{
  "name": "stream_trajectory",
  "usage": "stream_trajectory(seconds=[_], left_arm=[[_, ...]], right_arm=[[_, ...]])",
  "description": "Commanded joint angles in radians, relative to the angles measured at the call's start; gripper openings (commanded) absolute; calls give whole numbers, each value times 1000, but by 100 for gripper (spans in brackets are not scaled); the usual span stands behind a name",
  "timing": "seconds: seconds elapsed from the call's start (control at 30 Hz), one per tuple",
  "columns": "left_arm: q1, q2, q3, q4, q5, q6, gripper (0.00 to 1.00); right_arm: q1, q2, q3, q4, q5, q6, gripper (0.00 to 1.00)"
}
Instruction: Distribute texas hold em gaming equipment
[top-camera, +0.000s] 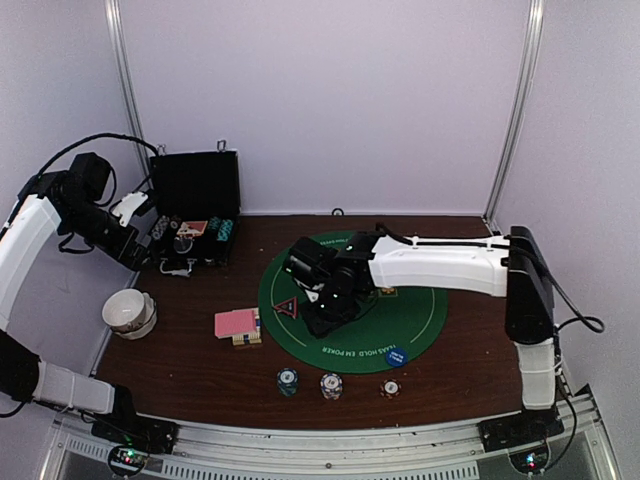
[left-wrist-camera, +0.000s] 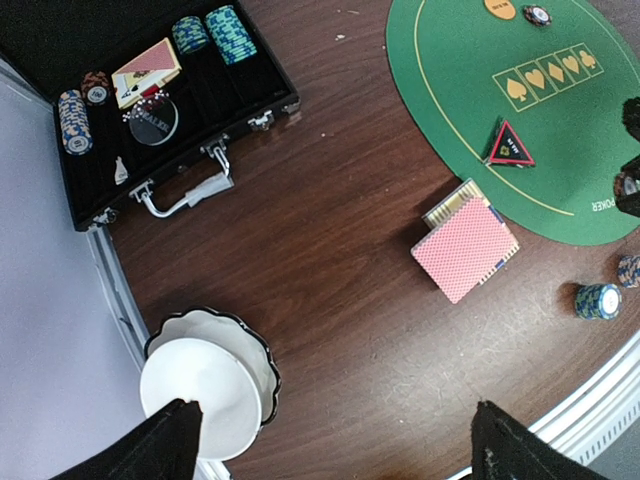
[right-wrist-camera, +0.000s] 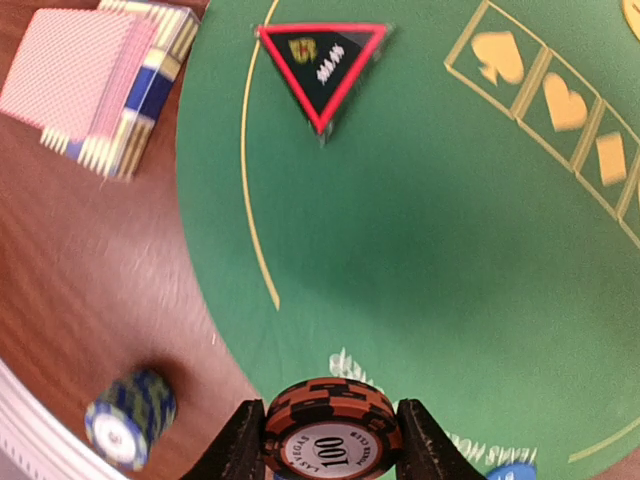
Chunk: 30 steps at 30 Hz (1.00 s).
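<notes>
The job is judged to be partly done. A round green felt mat (top-camera: 420, 310) is spread on the brown wooden bench (top-camera: 200, 370), and a red-edged black triangle marker (right-wrist-camera: 322, 70) and a small blue disc (top-camera: 396, 356) are laid on it. An orange disc (left-wrist-camera: 499, 8) is seen at the mat's far side. A deck of pink-red-backed playing cards (left-wrist-camera: 465, 250) is set on the bench just beside the mat's left edge. Three small piles are lined up along the near side of the bench, off the mat: teal stripe-edged chips (top-camera: 288, 381), blue-white chips (top-camera: 331, 385) and brown-red chips (top-camera: 390, 389).

The right hand (right-wrist-camera: 330, 425) is clenched on a short stack of brown-red stripe-edged chips marked 100 (right-wrist-camera: 328, 448), held over the near-left edge of the mat; whether the stack touches the felt cannot be told. This stack is judged to be the piece now being placed.

The left hand (left-wrist-camera: 335, 407) is released, spread wide and empty, above the bench's left side, with a white scalloped bowl (left-wrist-camera: 215, 325) below one finger.

Much is left: in the open black hard case (left-wrist-camera: 250, 110) teal chip rolls (left-wrist-camera: 230, 35), a blue-white roll (left-wrist-camera: 72, 120), further cards (left-wrist-camera: 148, 72) and a clear round button (left-wrist-camera: 152, 120) are yet to be taken out.
</notes>
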Motion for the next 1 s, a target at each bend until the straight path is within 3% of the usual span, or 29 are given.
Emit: stream_trajectory(seconds=[0.0,0.23,0.57,0.8,0.97], left_arm=[[-1,5,33,-2,20,0,98],[-1,5,33,-1,27,7,98],[-1,18,22,10,43,6,98],[-1,22,-18,24,39,6,98],[-1,28,-19,24,32,8,98]], right_arm=[[-26,131,170,-24,22,-60,29],[-52,297,323,-30,-6,-67,29],[-62,369,330,-3,-61,-63,32],[-62,331,262,42,-62,-58,64],[-59,290,241,45,-60,-57,73]])
